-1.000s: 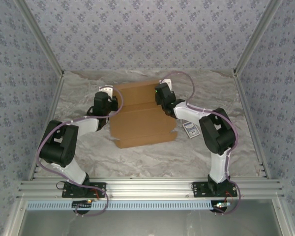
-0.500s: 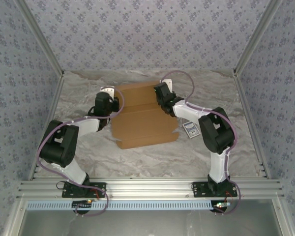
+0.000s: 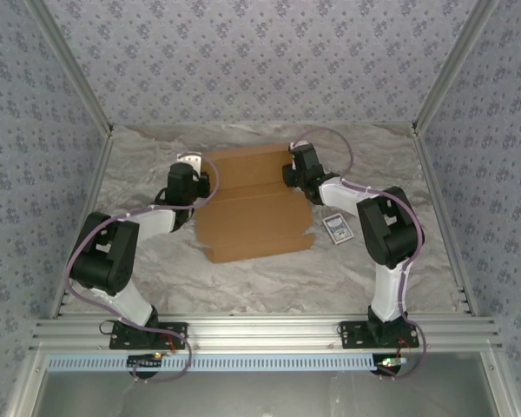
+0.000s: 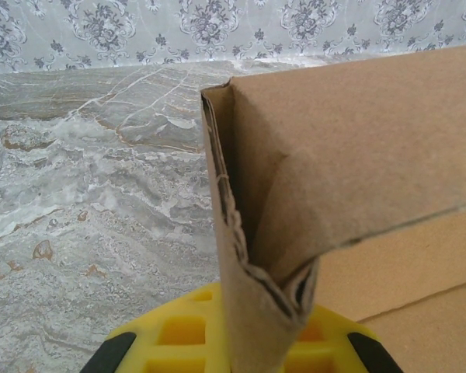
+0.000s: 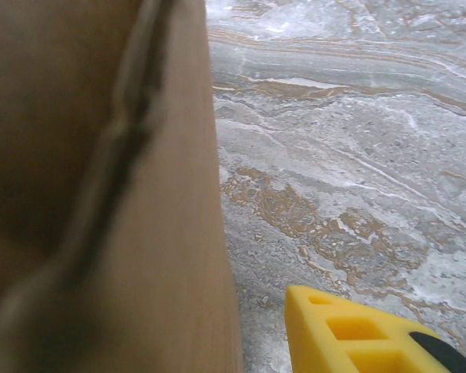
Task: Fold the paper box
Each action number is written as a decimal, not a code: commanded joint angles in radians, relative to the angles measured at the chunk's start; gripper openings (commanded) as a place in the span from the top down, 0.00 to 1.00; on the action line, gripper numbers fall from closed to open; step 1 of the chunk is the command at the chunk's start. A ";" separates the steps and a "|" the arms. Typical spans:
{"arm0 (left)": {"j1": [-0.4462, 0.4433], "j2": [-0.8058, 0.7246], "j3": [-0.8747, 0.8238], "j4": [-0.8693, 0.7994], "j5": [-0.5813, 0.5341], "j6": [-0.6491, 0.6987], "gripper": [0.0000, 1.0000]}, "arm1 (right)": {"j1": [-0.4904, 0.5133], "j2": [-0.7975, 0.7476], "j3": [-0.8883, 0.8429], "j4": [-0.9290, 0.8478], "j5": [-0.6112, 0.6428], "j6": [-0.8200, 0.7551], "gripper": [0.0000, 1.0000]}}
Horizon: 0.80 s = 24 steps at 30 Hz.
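Here the paper box (image 3: 252, 207) lies in the middle of the crumpled, marbled surface (image 3: 269, 278). It is a wide brown cardboard sheet with its side walls partly raised, and it sits between the two arms.

The left fingers (image 4: 179, 336) are at the box's left edge, toward the far corner, and are closed tight on the cardboard. In the left wrist view a doubled side wall runs down between them and stands upright above them, its rough corner edge facing the camera.

The right fingers (image 5: 349, 330) are at the opposite, right edge of the box, also near the far corner. They stand parted and hold nothing. In the right wrist view one yellow finger sits just beside the raised cardboard wall, not touching it, with a strip of bare surface showing between the two. Its partner is hidden by the cardboard.

A small dark card with a white border (image 3: 337, 228) lies flat on the surface just right of the box, apart from it.
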 commanded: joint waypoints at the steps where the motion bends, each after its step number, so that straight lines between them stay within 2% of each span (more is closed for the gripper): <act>1: -0.002 -0.001 0.030 0.015 0.027 0.004 1.00 | -0.016 -0.015 -0.016 0.039 -0.051 -0.038 0.62; 4: -0.002 -0.004 0.029 0.015 0.028 0.004 1.00 | -0.022 0.006 -0.007 0.043 -0.054 -0.041 0.64; 8: -0.002 -0.008 0.024 0.013 0.025 0.006 1.00 | -0.017 0.013 -0.006 0.049 -0.029 -0.044 0.72; 15: -0.002 -0.013 0.023 0.013 0.025 0.004 1.00 | 0.016 0.020 0.024 -0.024 0.177 -0.001 0.79; 24: -0.002 -0.016 0.023 0.014 0.024 0.003 1.00 | 0.070 0.040 0.068 -0.113 0.420 0.073 0.79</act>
